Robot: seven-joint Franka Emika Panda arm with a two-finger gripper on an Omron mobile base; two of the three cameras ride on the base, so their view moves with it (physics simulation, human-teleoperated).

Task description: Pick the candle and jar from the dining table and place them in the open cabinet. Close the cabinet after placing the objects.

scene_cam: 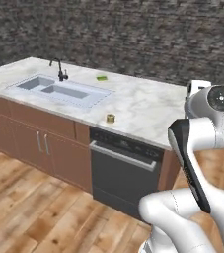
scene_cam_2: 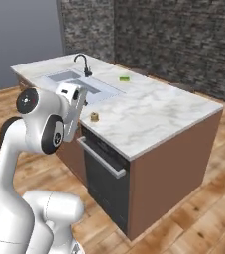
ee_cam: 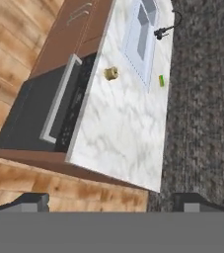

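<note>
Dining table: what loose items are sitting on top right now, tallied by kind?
Candle: 1
Green sponge: 1
Total: 2 loose items on the dining table

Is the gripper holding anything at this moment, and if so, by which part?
Nothing is held. The gripper has its fingers wide apart with nothing between them, well off the table; the candle sits untouched near the table's front edge.

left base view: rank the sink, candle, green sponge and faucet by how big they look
1. sink
2. faucet
3. candle and green sponge: look alike in size; the sponge lies farther from the camera, so unsure.
</note>
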